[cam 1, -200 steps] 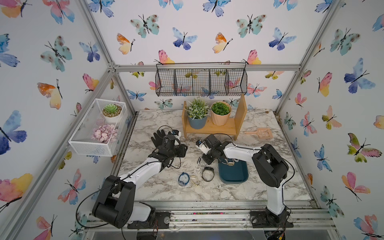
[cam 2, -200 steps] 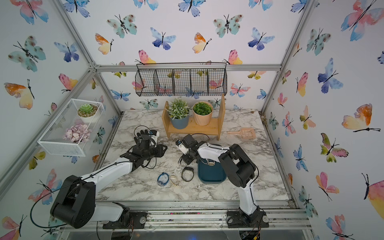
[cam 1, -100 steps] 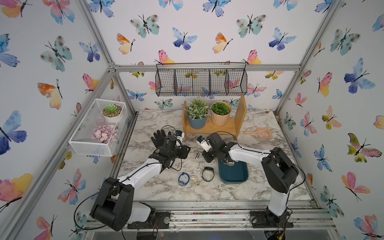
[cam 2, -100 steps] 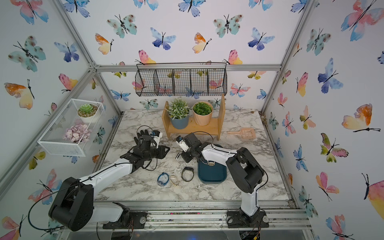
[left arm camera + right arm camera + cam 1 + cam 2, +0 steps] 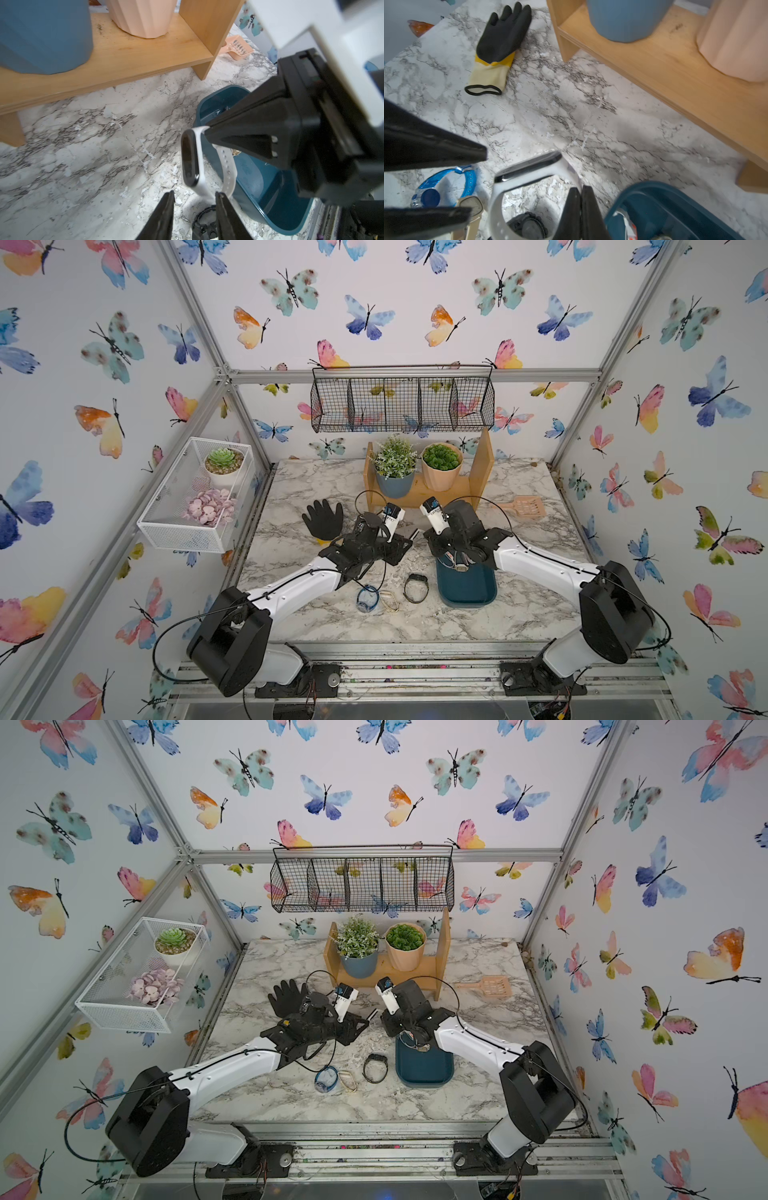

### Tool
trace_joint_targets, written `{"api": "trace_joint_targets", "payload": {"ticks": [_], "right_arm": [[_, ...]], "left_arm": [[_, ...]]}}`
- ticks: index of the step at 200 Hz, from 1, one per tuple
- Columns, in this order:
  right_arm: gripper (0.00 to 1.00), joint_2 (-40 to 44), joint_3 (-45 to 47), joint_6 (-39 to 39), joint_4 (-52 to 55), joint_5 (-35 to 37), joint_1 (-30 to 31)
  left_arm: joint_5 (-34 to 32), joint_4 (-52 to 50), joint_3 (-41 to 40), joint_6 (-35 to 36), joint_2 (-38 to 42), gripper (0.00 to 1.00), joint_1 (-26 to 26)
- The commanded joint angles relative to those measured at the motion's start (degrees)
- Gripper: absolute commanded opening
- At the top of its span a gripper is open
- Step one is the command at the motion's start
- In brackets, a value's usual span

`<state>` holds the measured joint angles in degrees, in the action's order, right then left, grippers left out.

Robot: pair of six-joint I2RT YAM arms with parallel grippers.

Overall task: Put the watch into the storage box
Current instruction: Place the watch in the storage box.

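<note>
Right gripper (image 5: 580, 191): jaws pressed together on the white strap of the watch (image 5: 189, 158). The pinch is high on the strap, so the band hangs as a loop under the tips, clear of the marble table (image 5: 519, 605).
Watch's lie: the long dark face stands roughly upright and the strap curls round behind it. It hangs just outside the far left corner of the storage box (image 5: 465, 587), not over the opening from what I can see.
Way to the box: from the held watch, the box lies back toward the right arm's own base. I'd say it needs a short carry over the rim. The box's long axis runs front to back on the table.
Nearer arm: the right one, which has the watch, so I'd expect it to make the drop alone.
Left gripper (image 5: 195, 193): jaws apart and holding nothing. The tips are near the hanging loop on the side away from the box, and they look clear of it.
Inside the box: a pale-faced watch (image 5: 461, 567) lies at the far end. An orange-and-white bit (image 5: 627, 223) also shows inside; I cannot tell whether it is the same piece. The near half looks bare.
Outside, on the table: a black watch (image 5: 416, 588) sits just beside the box's left wall. A beige watch (image 5: 388, 600) and a blue watch (image 5: 368, 598) lie farther left.
Farther off: a black glove (image 5: 323, 518) and a wooden shelf (image 5: 482, 466) carrying two pots.
Risk, my guess: the floppy strap could catch on the rim if it is let go too soon.
</note>
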<state>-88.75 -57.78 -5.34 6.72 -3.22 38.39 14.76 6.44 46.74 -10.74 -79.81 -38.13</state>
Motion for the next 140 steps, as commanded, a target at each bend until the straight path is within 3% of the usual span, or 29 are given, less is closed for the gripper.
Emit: {"api": "trace_joint_targets", "payload": {"ticks": [1, 140], "right_arm": [[0.02, 2.05, 2.46, -2.46, -0.13, 1.38, -3.03], [0.02, -0.86, 9.52, -7.55, -1.55, 2.65, -12.70]], "left_arm": [[2.37, 2.02, 0.76, 0.43, -0.87, 0.38, -1.21], [4.84, 6.13, 0.72, -0.54, -5.18, 0.38, -5.33]]}}
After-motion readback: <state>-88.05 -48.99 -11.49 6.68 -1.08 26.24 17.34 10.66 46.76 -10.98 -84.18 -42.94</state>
